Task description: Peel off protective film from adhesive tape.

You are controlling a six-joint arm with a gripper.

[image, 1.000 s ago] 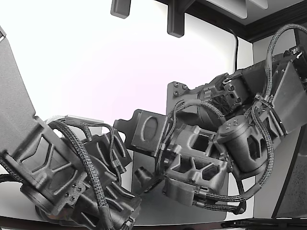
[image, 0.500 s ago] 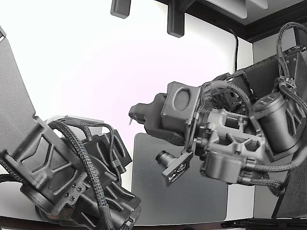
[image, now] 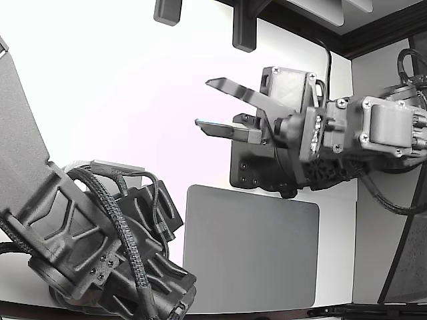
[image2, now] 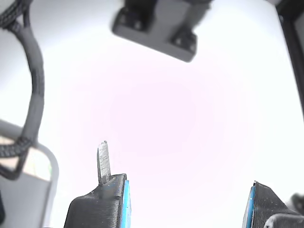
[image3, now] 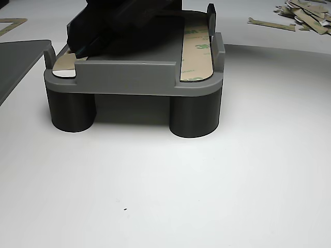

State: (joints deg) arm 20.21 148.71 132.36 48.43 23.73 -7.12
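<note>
Jaws spread wide in mid-air, thin metal blade (image2: 103, 160) upright on one fingertip (image2: 102, 204), gap empty.

Fixture (image3: 134, 77) on bench; tape strip (image3: 196, 54) along its right side in other view; scraps (image3: 302, 15) at far-right corner.

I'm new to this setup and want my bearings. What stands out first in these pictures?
The gripper hangs high in the exterior view, jaws open; in the wrist view a thin sliver sticks up from one finger. In the other view, a grey holder on round legs carries a tan tape strip along one side, with a heap of peeled scraps behind it.
</note>
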